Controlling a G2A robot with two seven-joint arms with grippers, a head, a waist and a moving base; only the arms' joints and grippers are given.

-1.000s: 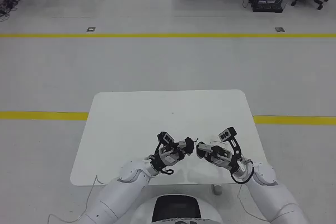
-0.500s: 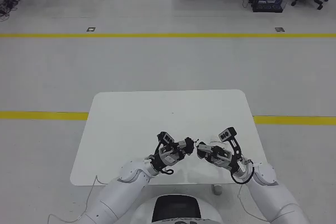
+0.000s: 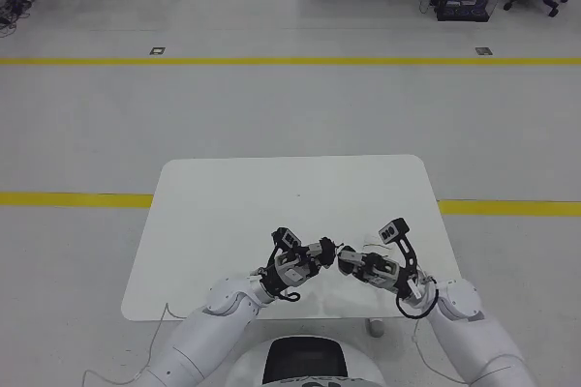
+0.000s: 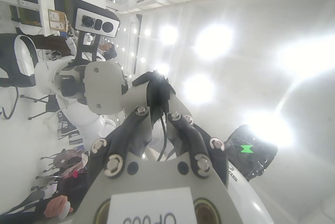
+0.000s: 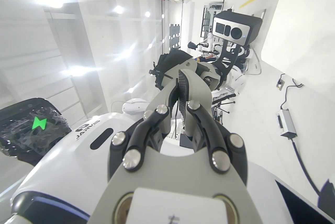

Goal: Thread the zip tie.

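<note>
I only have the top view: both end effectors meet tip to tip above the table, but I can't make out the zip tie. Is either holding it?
Observer: The left wrist view shows the left end effector shut, with a thin black strand, apparently the zip tie, trailing back toward its wrist.
Operator: And the right?
Observer: The right end effector is shut, its ribbed pads pressed together on a thin dark strip, likely the tie.
Operator: How close are the tips?
Observer: In the right wrist view the left one's black tip sits just beyond the right's.

Table (image 3: 223, 213) white, smooth, matt; right claw (image 5: 180, 77) grey plastic (ribbed black pads (image 5: 182, 90)), shiny metal rivets (image 5: 160, 109)
</note>
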